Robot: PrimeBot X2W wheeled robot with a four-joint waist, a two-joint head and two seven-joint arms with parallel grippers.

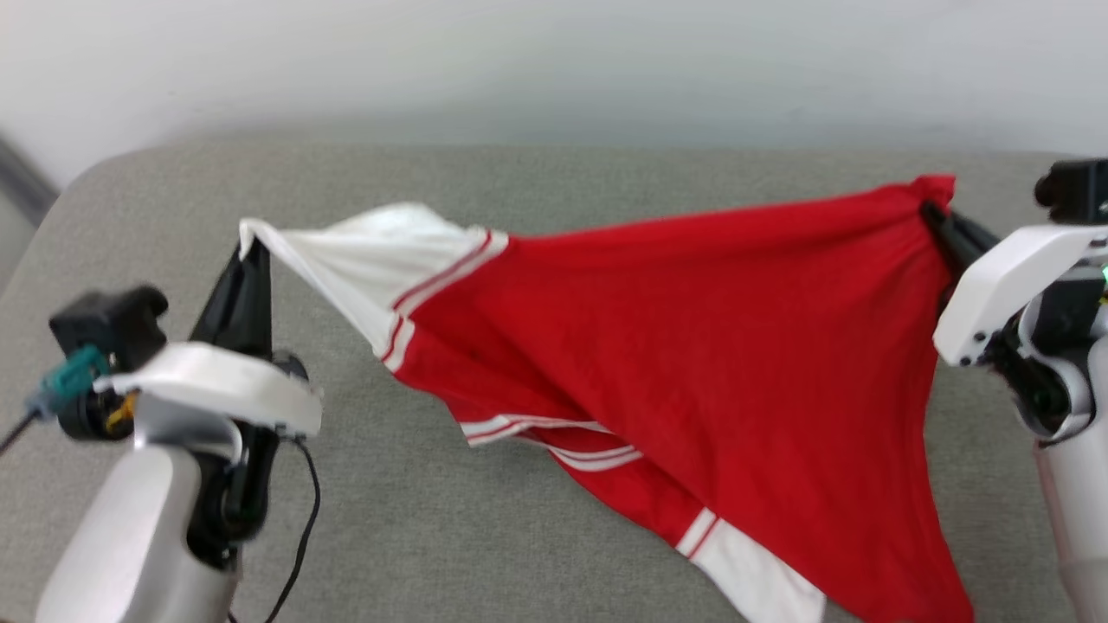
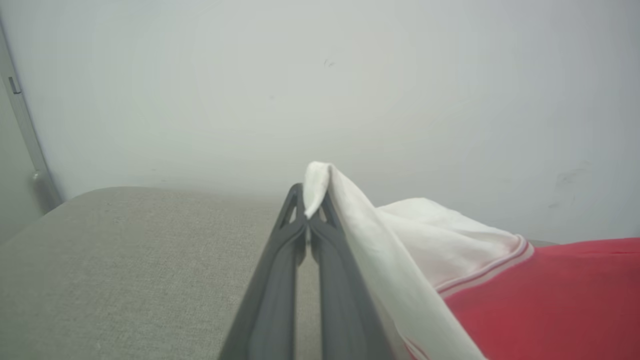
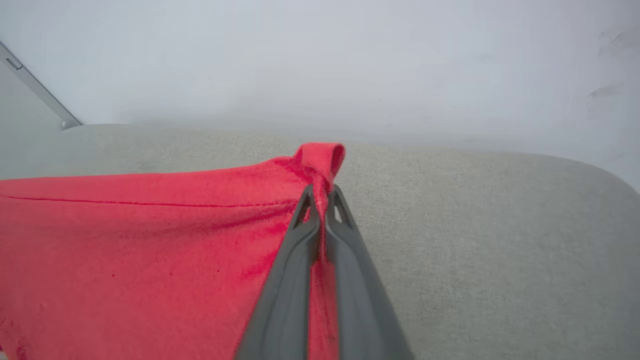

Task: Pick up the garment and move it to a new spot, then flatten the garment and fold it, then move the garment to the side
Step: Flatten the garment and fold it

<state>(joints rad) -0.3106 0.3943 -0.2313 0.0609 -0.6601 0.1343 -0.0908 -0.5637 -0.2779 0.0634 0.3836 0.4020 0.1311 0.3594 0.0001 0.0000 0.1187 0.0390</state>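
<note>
Garment (image 1: 692, 346) gripped by left claw (image 1: 251, 251), right claw (image 1: 930, 208); grey cushion (image 1: 389, 519) beneath.

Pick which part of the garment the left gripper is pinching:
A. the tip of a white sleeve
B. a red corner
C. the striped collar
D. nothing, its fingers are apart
A: the left gripper has its fingers shut on the tip of the white sleeve of the garment, while the right gripper pinches a red corner.

Grey-green upholstered bench (image 1: 389, 519)
</note>
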